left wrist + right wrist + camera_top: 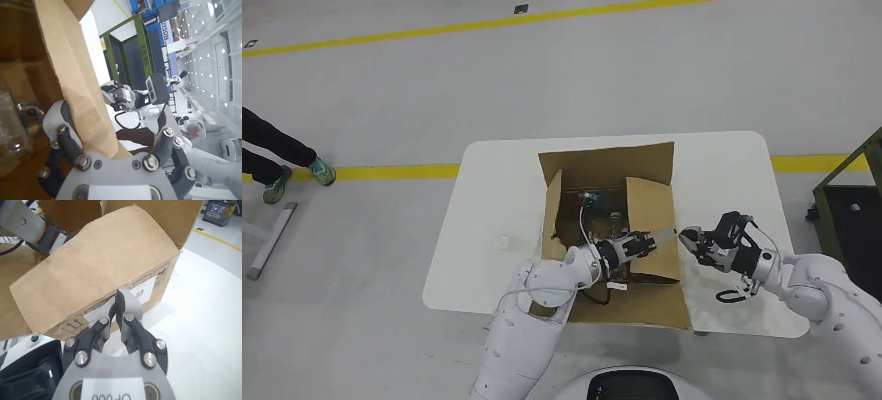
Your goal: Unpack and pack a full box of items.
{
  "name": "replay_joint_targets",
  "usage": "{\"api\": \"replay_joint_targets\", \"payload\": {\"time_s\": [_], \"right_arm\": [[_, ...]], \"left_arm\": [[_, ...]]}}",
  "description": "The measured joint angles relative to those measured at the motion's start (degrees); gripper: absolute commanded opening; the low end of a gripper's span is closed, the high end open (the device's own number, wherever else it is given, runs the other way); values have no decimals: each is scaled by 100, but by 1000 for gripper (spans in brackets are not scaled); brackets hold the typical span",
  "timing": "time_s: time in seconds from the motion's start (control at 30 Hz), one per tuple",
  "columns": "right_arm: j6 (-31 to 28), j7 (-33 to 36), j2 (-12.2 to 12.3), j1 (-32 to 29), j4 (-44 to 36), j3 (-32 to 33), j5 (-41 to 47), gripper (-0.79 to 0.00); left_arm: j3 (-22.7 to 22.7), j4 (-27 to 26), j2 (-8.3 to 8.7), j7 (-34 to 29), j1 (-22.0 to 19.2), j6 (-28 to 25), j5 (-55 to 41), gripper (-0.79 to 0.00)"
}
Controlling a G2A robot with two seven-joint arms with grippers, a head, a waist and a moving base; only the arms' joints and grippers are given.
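An open cardboard box (607, 165) stands on the white table (732, 170). Its right flap (652, 215) stands raised. My left gripper (647, 243) is open and straddles this flap (75, 75), with one finger (60, 115) inside the box and the other outside. My right gripper (118, 297) is shut, its tips just under the flap's (94, 262) fold on the box's outer right side (689, 241). Inside the box lie a clear plastic bottle (7, 121) and a metal flange (30, 111).
A small white object (504, 241) lies on the table left of the box. A green metal rack (842, 200) stands off the table's right end. Bare tabletop lies to the right of the box (198, 313).
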Motion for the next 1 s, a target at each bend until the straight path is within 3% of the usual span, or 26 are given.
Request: {"api": "replay_joint_targets", "payload": {"time_s": [0.03, 0.3, 0.77, 0.87, 1.0], "right_arm": [[60, 65, 8, -8, 9, 46, -3, 0], [253, 441, 48, -21, -36, 479, 850, 0], [142, 2335, 275, -96, -371, 1713, 4515, 0], [445, 2824, 325, -93, -471, 1843, 4784, 0], [760, 2930, 341, -71, -523, 1868, 4612, 0]], "left_arm": [[12, -77, 4, -1, -9, -20, -16, 0], [311, -232, -1, -28, -258, -208, 151, 0], [1519, 596, -252, -93, -1472, -756, 676, 0], [1699, 760, -303, -91, -1627, -773, 755, 0], [1845, 919, -353, -76, -1725, -796, 758, 0]]}}
